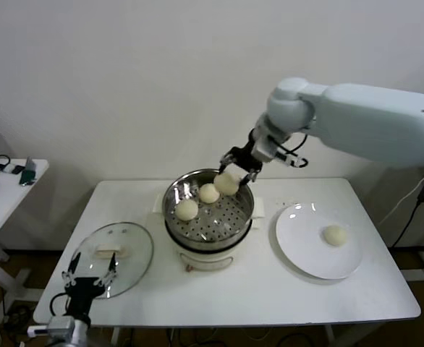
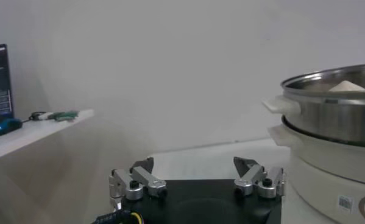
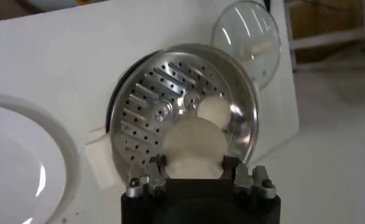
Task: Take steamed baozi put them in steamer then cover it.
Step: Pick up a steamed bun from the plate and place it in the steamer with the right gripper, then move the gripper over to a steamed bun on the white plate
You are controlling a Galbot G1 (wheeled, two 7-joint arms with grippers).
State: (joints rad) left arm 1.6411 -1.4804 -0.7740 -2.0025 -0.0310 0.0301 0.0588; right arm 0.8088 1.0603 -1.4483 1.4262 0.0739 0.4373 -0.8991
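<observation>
The right gripper (image 1: 235, 173) hung over the back edge of the steamer (image 1: 242, 217), pinching 1 bun (image 1: 226, 183) between its 2 fingers. In the right wrist view, the bun (image 3: 194, 148) filled the gap between the fingers, with the holey steel floor right under it.

2 more buns (image 1: 187, 210) already sat inside the steamer. The last bun (image 1: 334, 235) lay alone on the white plate (image 1: 299, 253), well apart from the pot.

The buns looked soft, light and squishy. A hard squeeze would likely dent them, so a gentle hold across the round sides seemed best.

The glass cover (image 1: 136, 264) lay flat on the table (image 1: 270, 296), left of the steamer. It looked hard, smooth and easy to break. Its cream handle (image 1: 111, 252) seemed the safest place to grab.

The left gripper (image 1: 89, 277) waited low by the cover, fingers spread, holding nothing.
</observation>
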